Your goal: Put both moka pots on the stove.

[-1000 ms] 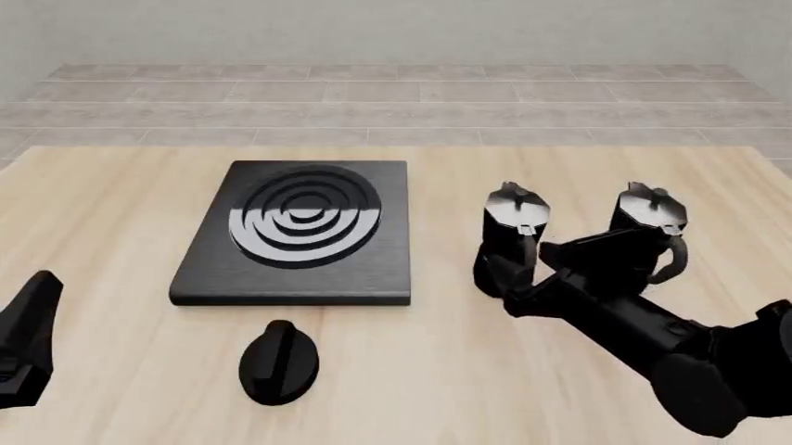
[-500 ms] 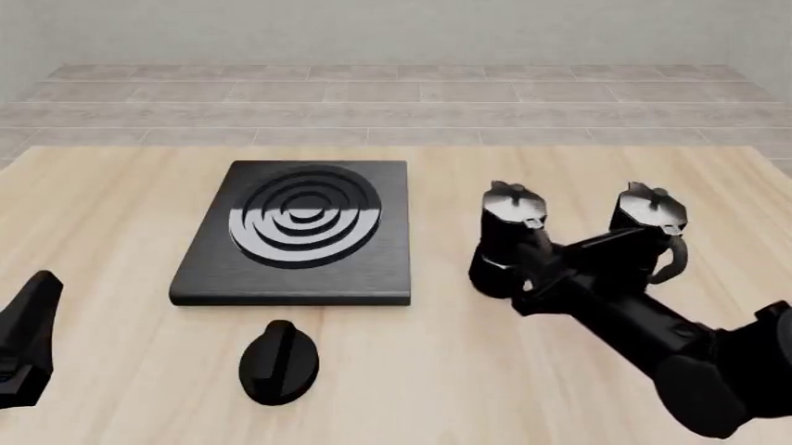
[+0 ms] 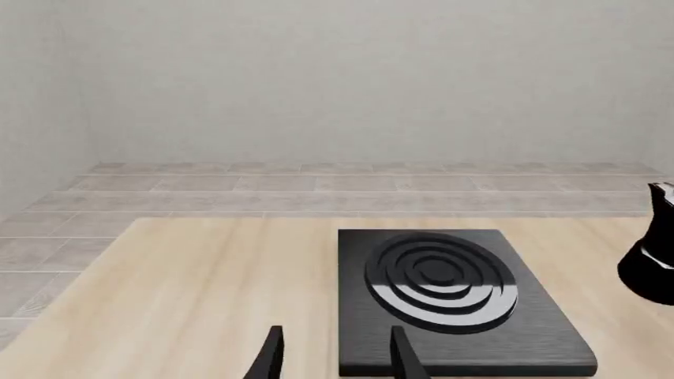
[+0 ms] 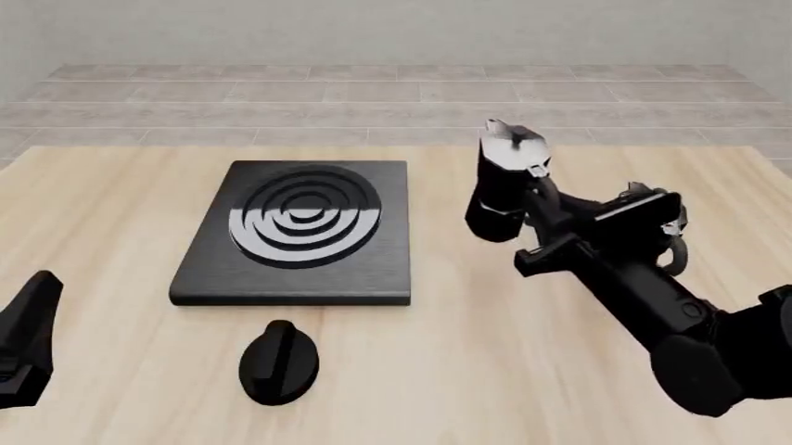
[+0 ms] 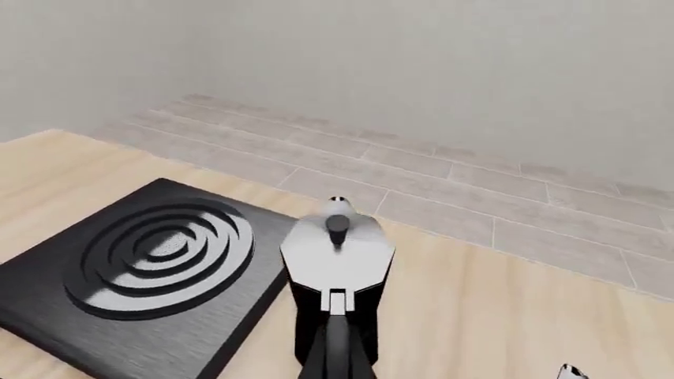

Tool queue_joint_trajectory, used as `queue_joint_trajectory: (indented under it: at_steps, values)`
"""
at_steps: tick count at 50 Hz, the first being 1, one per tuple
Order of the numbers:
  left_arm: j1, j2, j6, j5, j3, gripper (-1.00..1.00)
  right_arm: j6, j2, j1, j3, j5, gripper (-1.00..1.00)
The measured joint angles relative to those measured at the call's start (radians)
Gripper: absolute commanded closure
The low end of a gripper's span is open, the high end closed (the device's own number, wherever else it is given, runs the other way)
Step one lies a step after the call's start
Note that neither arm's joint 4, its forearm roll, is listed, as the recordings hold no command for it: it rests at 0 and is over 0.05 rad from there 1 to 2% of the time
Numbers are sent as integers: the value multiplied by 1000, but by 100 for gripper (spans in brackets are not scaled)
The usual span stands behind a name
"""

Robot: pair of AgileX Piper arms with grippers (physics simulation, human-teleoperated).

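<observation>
My left gripper (image 4: 25,348) sits low at the near left edge of the table (image 4: 111,213); on its wrist camera the two fingertips (image 3: 271,355) stand apart with nothing between them. Next, the stove (image 4: 297,236) lies flat on the wood, its burner rings toward the far end of the slab, and the low black knob (image 4: 280,362) rests just in front of it.

Further right, my right gripper (image 4: 535,218) holds the first moka pot (image 4: 505,185) by its handle — the pot is clear of the table, right of the stove and not over it, upright with a slight lean, lid knob up, handle toward me. The second moka pot (image 4: 650,209) stands behind the arm, mostly hidden.

No brand or writing is readable anywhere. The tabletop is pale wood grain; beyond it — grey tiled floor and plain light walls.
</observation>
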Motion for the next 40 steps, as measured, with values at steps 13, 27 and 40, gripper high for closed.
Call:
queue_joint_trajectory:
  at_steps: [13,27,40]
  values:
    - [0,0,0,0,0,-100,8,34,59,-124,6,100]
    - [0,0,0,0,0,-100,-9,75,173,-288,90,100]
    - [0,0,0,0,0,-100,-33,110,284,-413,155,100]
